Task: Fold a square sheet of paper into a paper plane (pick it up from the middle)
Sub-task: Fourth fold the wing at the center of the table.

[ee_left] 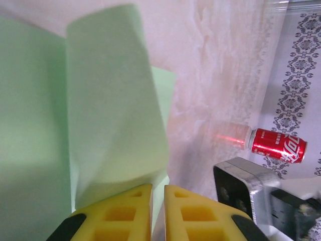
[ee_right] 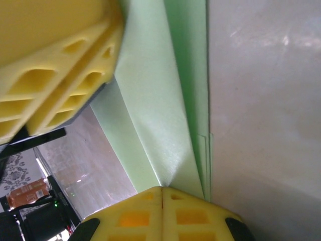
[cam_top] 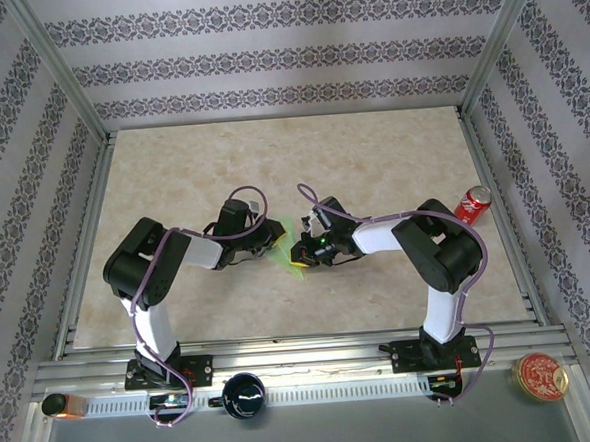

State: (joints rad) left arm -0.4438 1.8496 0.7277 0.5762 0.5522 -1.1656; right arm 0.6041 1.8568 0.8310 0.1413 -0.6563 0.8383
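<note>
Well, the pale marbled worktop (cam_top: pixel 371 156) spreads out ahead of me between patterned walls. Both my arms reach inward over its middle, my left arm (cam_top: pixel 148 275) from one side and my right arm (cam_top: pixel 442 247) from the other, so that my two hands meet almost nose to nose. Between them lies the sheet of paper (cam_top: pixel 295 269), light green and partly folded (from above it reads as a narrow pointed shape, not a plain square). It rests on the worktop near the centre with one flap lifted off the rest. My left hand (ee_left: pixel 158 188) has its yellow fingers (ee_left: pixel 125 211) a mere slit apart, with the lifted flap rising right at their tips; whether they grip that flap or only touch it I cannot tell. My right hand (ee_right: pixel 161 190) is closed tight, finger against finger. The ridge of the raised fold runs straight down into the seam between them, so it has the paper pinched there, and stacked layers of the sheet lie flat just beside it. From my right wrist I see the left hand hanging above the same fold. On the near ledge by my bases sit a round orange tin (cam_top: pixel 540 376) and a black mug (cam_top: pixel 244 396). Near the right edge of the worktop, well apart from the paper, a red drinks can (cam_top: pixel 472 202) stands upright.
</note>
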